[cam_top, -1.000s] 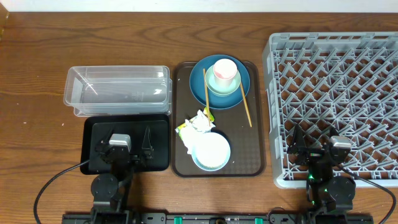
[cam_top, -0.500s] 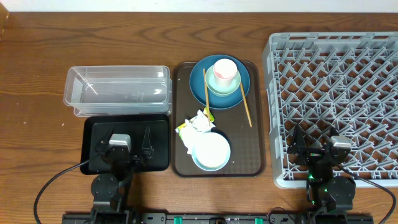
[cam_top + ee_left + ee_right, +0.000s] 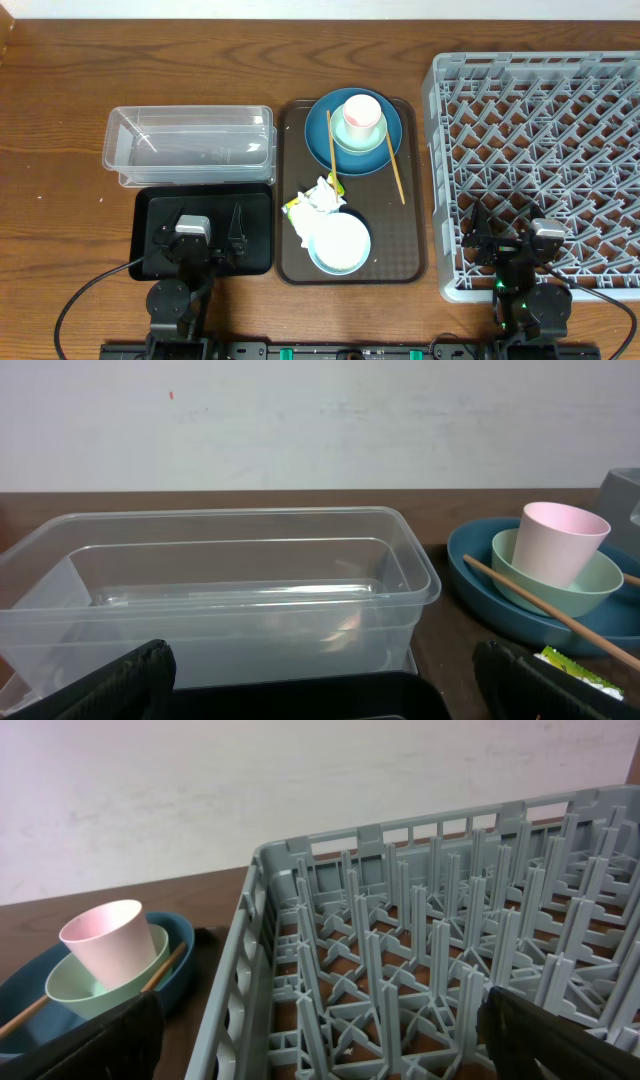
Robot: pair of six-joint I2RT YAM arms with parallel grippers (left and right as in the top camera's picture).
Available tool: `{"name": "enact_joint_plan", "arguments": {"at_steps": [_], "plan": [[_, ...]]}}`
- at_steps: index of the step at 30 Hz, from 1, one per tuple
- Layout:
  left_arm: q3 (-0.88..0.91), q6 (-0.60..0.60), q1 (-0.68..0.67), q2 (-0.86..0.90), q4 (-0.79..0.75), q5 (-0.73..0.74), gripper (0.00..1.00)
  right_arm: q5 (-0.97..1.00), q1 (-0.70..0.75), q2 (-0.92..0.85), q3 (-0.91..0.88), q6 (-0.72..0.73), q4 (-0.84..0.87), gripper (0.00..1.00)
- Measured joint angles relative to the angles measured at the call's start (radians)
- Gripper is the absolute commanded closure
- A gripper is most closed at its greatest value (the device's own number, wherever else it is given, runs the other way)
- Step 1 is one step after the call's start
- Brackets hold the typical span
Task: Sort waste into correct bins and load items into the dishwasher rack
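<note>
Overhead: the left hand [image 3: 198,235] is held wide above the black bin [image 3: 150,212], the right hand [image 3: 497,238] wide over the rack [image 3: 540,110]. Left wrist: the pink cup [image 3: 562,540] is seen inside the green bowl [image 3: 595,588]. Right wrist: a chopstick [image 3: 165,961] seemingly rests against it.

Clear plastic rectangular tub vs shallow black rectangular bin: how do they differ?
The clear plastic rectangular tub is see-through; the shallow black rectangular bin is opaque. The tub has tall walls; the bin is low. The tub lies farther from the robot, the bin nearer. Both are rectangular, similar in footprint, and sit left of the brown serving tray.
</note>
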State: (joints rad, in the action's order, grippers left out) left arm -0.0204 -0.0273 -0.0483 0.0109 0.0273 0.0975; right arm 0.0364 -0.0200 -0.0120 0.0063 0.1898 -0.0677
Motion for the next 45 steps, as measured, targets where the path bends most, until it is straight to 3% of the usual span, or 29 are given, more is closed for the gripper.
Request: {"name": "enact_joint_plan", "arguments": {"at_steps": [17, 22, 28, 37, 41, 45], "plan": [[0.0, 0.0, 0.0, 0.0, -0.004, 0.004, 0.02, 0.0, 0.0, 0.0, 0.0, 0.0, 0.0, 0.01], [-0.003, 0.004, 0.0, 0.0, -0.005, 0.085, 0.02, 0.0, 0.0, 0.0, 0.0, 0.0, 0.0, 0.01], [-0.159, 0.069, 0.0, 0.007, 0.348, 0.166, 0.02, 0.0, 0.0, 0.0, 0.0, 0.0, 0.0, 0.01], [-0.661, 0.137, 0.0, 0.211, 0.872, 0.266, 0.02, 0.0, 0.0, 0.0, 0.0, 0.0, 0.0, 0.01], [-0.802, 0.148, 0.0, 0.388, 0.991, 0.404, 0.02, 0.0, 0.0, 0.0, 0.0, 0.0, 0.0, 0.01], [-0.83, 0.155, 0.0, 0.532, 0.967, 0.54, 0.02, 0.0, 0.0, 0.0, 0.0, 0.0, 0.0, 0.01]]}}
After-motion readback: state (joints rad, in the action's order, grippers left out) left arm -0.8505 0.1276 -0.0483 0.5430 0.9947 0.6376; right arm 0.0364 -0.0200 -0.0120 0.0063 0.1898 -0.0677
